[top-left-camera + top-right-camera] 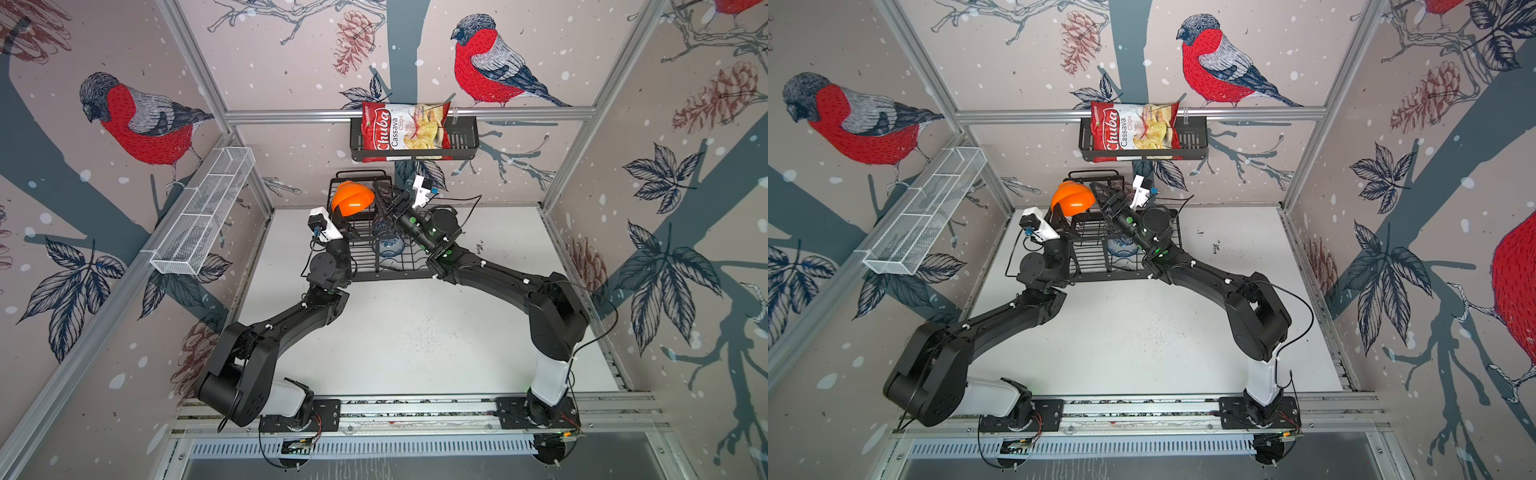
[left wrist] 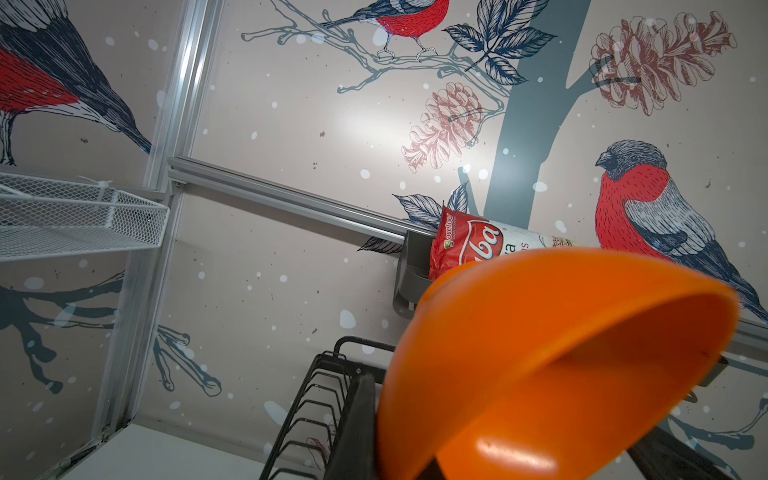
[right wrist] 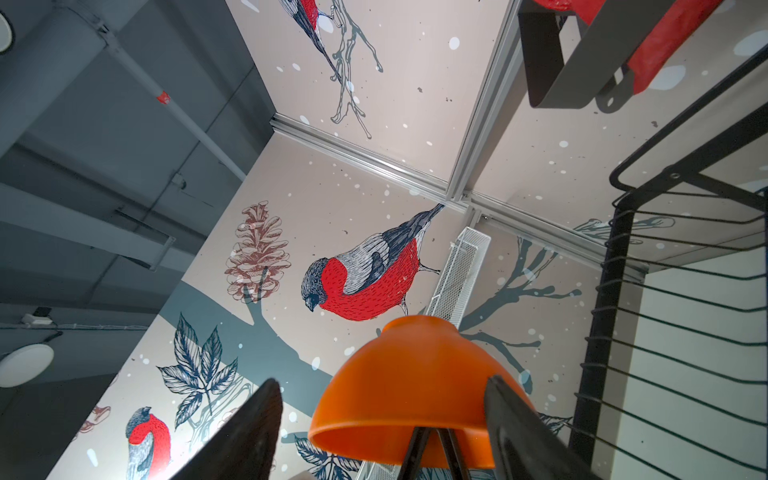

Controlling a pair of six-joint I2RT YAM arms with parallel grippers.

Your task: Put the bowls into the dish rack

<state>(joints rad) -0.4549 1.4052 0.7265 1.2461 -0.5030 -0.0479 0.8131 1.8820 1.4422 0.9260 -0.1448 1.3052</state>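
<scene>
Currently left fingers [image 2: 357,432] pinch the orange bowl [image 2: 540,353] by its rim.

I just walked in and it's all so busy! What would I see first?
The bright orange bowl grabs you first, held up by the left gripper over the black dish rack at the back of the table. Next come the red-breasted birds on the walls, and the red chips bag in a basket on the back wall.

Bullfinch wallpaper [image 1: 141,124] covers the walls around a white bench [image 1: 415,332]. A white mesh tray [image 1: 203,212] hangs at ten o'clock, a chips bag [image 1: 403,129] at twelve.
</scene>
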